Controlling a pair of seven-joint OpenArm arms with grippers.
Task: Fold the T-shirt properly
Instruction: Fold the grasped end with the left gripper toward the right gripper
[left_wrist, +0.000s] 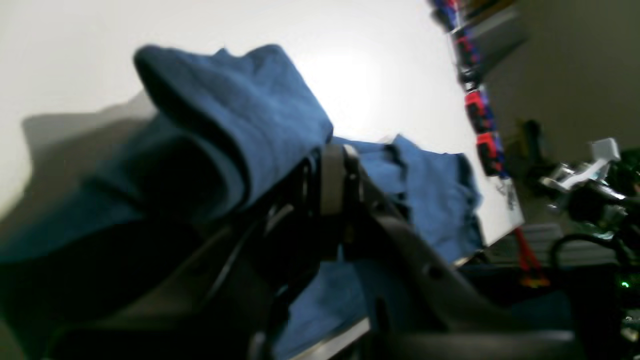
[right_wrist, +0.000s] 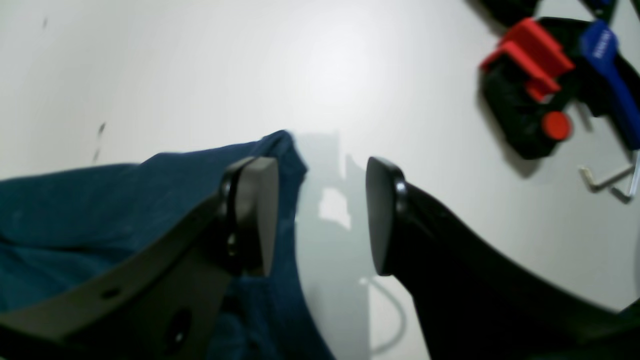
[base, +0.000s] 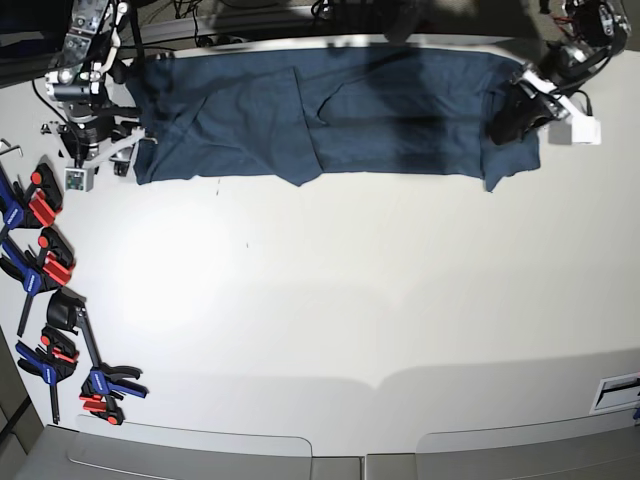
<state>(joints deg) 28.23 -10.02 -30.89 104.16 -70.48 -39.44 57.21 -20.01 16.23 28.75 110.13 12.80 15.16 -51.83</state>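
The dark navy-teal T-shirt (base: 330, 115) lies spread in a long band along the table's far edge. My left gripper (base: 508, 125) is at its right end. In the left wrist view the left gripper (left_wrist: 332, 152) is shut on a bunched fold of the T-shirt (left_wrist: 250, 110), which drapes over the fingers. My right gripper (base: 125, 152) is at the shirt's left end. In the right wrist view the right gripper (right_wrist: 320, 215) is open, with one finger (right_wrist: 255, 210) over the shirt's corner (right_wrist: 150, 200) and only bare table between the jaws.
Several red, blue and black clamps (base: 45, 270) lie along the table's left edge; one shows in the right wrist view (right_wrist: 535, 95), and a row shows in the left wrist view (left_wrist: 480, 115). The white table (base: 350, 300) stretches in front of the shirt.
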